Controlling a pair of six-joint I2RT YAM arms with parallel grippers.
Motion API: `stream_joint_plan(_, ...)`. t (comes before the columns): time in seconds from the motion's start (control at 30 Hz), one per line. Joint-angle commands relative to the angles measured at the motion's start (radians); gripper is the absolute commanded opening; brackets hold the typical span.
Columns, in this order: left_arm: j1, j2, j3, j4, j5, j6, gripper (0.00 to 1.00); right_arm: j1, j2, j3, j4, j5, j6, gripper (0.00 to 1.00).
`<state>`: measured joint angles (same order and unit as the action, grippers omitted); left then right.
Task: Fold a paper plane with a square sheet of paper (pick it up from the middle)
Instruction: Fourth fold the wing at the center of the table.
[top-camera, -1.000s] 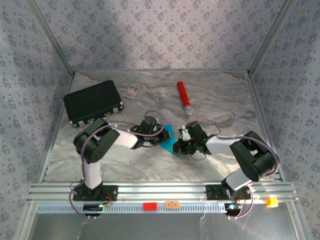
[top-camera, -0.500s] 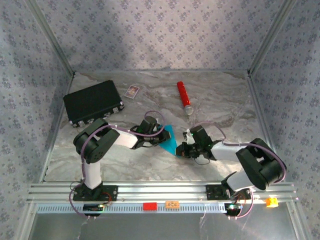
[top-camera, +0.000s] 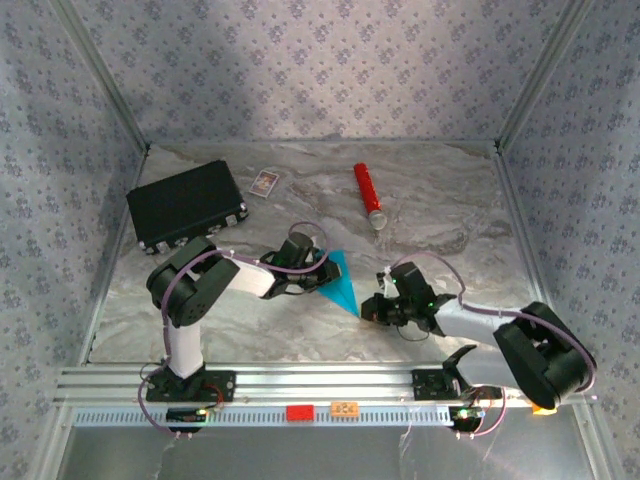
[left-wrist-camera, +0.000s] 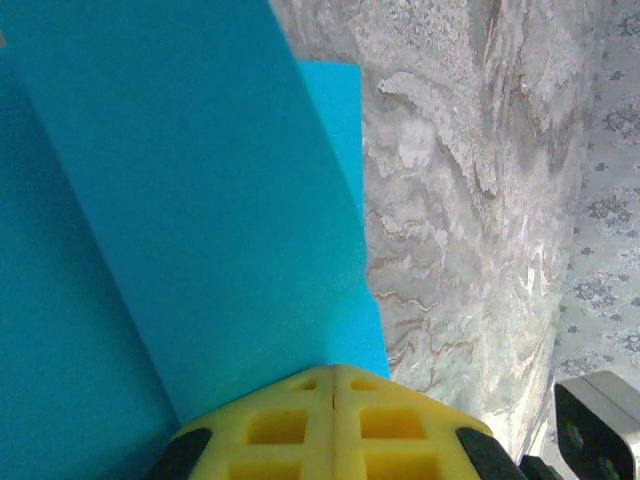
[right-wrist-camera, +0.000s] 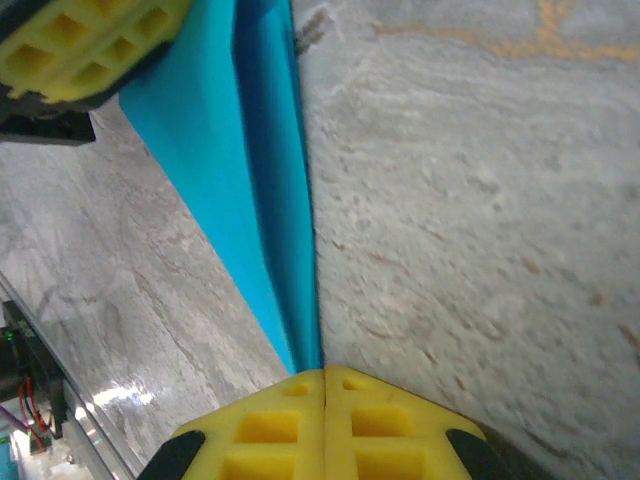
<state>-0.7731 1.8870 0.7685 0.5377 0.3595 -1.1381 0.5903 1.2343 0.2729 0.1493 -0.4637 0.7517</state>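
The square sheet of paper (top-camera: 340, 282) is bright cyan and folded into a narrow pointed wedge, held just above the table's middle. My left gripper (top-camera: 318, 275) is shut on its wide far-left end. In the left wrist view the paper (left-wrist-camera: 200, 200) runs straight out from between the closed yellow fingers of the left gripper (left-wrist-camera: 333, 368). My right gripper (top-camera: 372, 308) is shut at the wedge's near tip. In the right wrist view the folded paper (right-wrist-camera: 250, 150) narrows into the closed seam of the right gripper (right-wrist-camera: 325, 372), and the left gripper's yellow fingers (right-wrist-camera: 80, 40) show at the top left.
A black rectangular case (top-camera: 186, 205) lies at the back left, with a small white card (top-camera: 264, 182) beside it. A red cylinder (top-camera: 368, 193) lies at the back centre. The marbled table (top-camera: 450, 220) is walled on three sides, with an aluminium rail (top-camera: 320, 380) along the front.
My right gripper has slid toward the near right along the fold to the paper's tip, its arm drawing back. The paper now shows as a longer point. The left gripper has stayed put.
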Motion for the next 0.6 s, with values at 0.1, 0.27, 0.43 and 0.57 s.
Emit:
stream_joint_plan(0.1, 0.018, 0.026, -0.034, -0.058, -0.033, 0.009, 0.00, 0.017, -0.096, -0.002, -0.191, 0.062, -0.008, 0.07)
stream_joint_plan(0.27, 0.015, 0.018, -0.035, -0.062, -0.034, 0.009, 0.00, 0.010, -0.186, 0.064, -0.226, 0.076, -0.007, 0.09)
stream_joint_plan(0.43, 0.015, 0.015, -0.034, -0.064, -0.034, 0.014, 0.00, -0.006, -0.077, 0.177, -0.178, -0.013, -0.049, 0.08)
stream_joint_plan(0.57, 0.014, 0.021, -0.032, -0.065, -0.034, 0.014, 0.00, 0.006, 0.071, 0.266, -0.113, -0.063, -0.051, 0.07)
